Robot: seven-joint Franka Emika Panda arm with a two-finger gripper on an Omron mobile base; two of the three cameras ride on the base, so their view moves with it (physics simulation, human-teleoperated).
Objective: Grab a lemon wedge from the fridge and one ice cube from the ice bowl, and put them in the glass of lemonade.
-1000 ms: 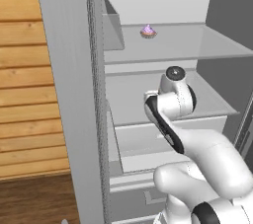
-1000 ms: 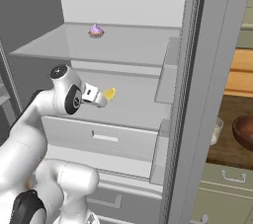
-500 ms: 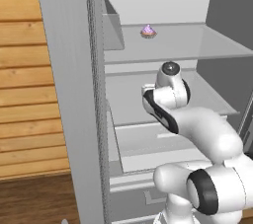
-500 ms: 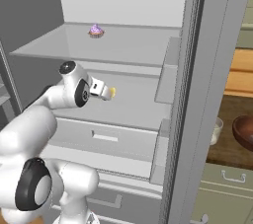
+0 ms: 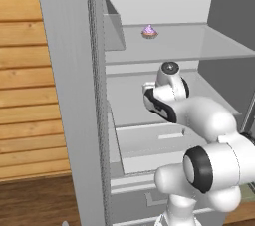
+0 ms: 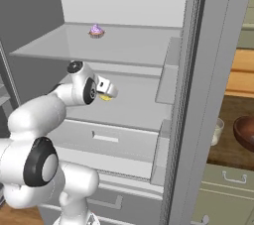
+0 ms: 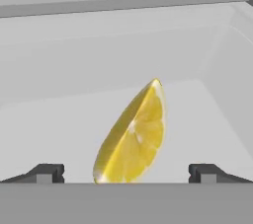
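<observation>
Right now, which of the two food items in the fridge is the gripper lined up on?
The lemon wedge on the lower shelf, lying between the open fingers of the gripper. The pink cupcake sits one shelf higher, apart from it.

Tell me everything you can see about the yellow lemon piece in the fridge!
The lemon wedge is a bright yellow slice with a smooth curved peel edge and a paler, juicy cut face with faint segment lines. It lies on the grey fridge shelf, slanting right in the hand view. The open gripper has one of its dark fingers on each side, not touching it. From the right base view it peeks out beside the hand.
</observation>
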